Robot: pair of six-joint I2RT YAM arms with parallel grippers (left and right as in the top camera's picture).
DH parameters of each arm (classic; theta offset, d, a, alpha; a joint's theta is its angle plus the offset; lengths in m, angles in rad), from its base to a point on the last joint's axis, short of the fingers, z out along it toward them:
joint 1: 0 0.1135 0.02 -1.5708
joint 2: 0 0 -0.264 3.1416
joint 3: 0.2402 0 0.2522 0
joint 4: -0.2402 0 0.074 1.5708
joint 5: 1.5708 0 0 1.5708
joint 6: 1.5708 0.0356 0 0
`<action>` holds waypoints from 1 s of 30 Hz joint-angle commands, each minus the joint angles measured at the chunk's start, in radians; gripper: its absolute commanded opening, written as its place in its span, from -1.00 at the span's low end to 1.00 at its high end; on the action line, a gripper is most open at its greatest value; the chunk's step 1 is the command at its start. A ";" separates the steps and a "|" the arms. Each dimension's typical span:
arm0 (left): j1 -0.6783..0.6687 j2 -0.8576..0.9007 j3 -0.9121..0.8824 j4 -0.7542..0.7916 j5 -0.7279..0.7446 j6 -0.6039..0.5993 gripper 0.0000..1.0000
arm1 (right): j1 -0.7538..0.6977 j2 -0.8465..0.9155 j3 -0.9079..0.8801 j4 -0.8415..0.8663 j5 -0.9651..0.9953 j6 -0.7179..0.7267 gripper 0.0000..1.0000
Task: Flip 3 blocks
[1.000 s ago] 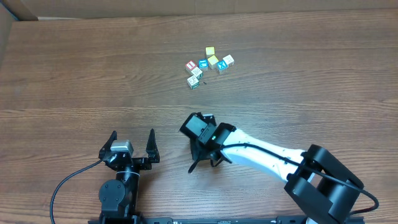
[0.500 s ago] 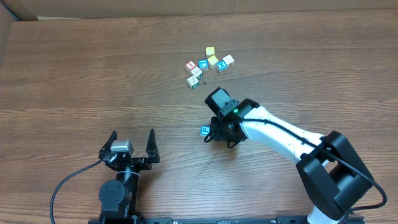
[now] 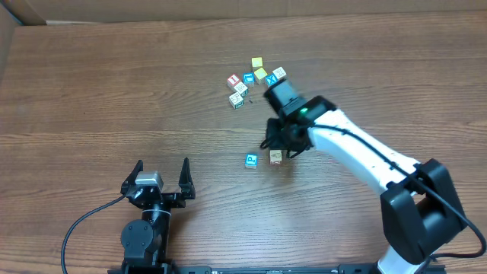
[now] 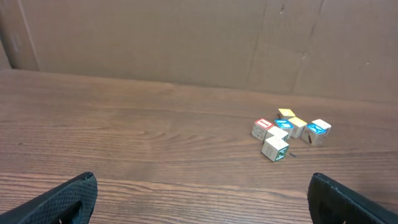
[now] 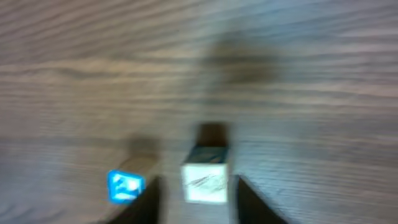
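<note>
A brown wood-grain table (image 3: 91, 91) fills the overhead view, and a plain cardboard wall (image 4: 155, 37) stands along its far edge. The white and black right arm (image 3: 358, 152) reaches in from the near right corner towards the middle of the table.

The left gripper (image 3: 160, 176) sits at the near edge, left of centre. Its two black fingers (image 4: 65, 198) are spread as wide as they go and there is nothing between them.

The right gripper (image 3: 283, 143) hangs over the middle of the table, pointing down. Its wrist picture is blurred, but the jaws stand partly apart, with a gap showing on either side of a pale wooden alphabet cube (image 5: 205, 182). That cube lies below the fingertips and rests on the table, not clamped. From overhead the same cube sits just on the near side of the gripper.

Just to its left, not touching it, lies a small wooden cube with a blue-printed top face (image 3: 250, 160). It is outside the jaws.

Farther off, well apart from these two, is a loose cluster of eight small wooden cubes (image 4: 287, 129). It includes a red-marked cube (image 3: 233, 79), two plain yellow cubes (image 3: 257, 62), a blue-marked cube (image 3: 248, 78) and a whitish cube with green print (image 4: 275, 148) on the near side.
</note>
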 commanded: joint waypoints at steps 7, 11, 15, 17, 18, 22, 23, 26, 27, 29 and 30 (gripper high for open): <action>-0.006 -0.009 -0.003 0.002 0.008 0.022 1.00 | 0.016 -0.020 -0.122 0.091 0.003 0.014 0.46; -0.006 -0.009 -0.003 0.002 0.008 0.022 1.00 | 0.035 -0.019 -0.169 0.164 0.003 0.014 0.43; -0.006 -0.009 -0.003 0.002 0.008 0.022 1.00 | 0.052 -0.019 -0.186 0.192 0.003 0.014 0.32; -0.006 -0.009 -0.003 0.002 0.008 0.022 1.00 | 0.060 -0.019 -0.186 0.190 0.003 0.014 0.19; -0.006 -0.009 -0.003 0.002 0.008 0.022 0.99 | 0.063 -0.019 -0.186 0.188 0.003 0.014 0.09; -0.006 -0.009 -0.003 0.002 0.008 0.022 0.99 | 0.068 -0.019 -0.186 0.188 0.014 0.014 -0.21; -0.006 -0.009 -0.003 0.002 0.008 0.022 0.99 | 0.068 -0.018 -0.186 0.188 0.019 0.014 -0.26; -0.006 -0.009 -0.003 0.002 0.008 0.022 1.00 | 0.066 -0.019 -0.186 0.188 0.022 0.014 -0.24; -0.006 -0.009 -0.003 0.002 0.008 0.022 1.00 | 0.066 -0.019 -0.186 0.188 0.022 0.014 -0.12; -0.006 -0.009 -0.003 0.002 0.008 0.022 1.00 | 0.066 -0.018 -0.186 0.188 0.022 0.014 -0.03; -0.006 -0.009 -0.003 0.002 0.008 0.022 0.99 | 0.066 -0.018 -0.187 0.189 0.024 0.014 -0.03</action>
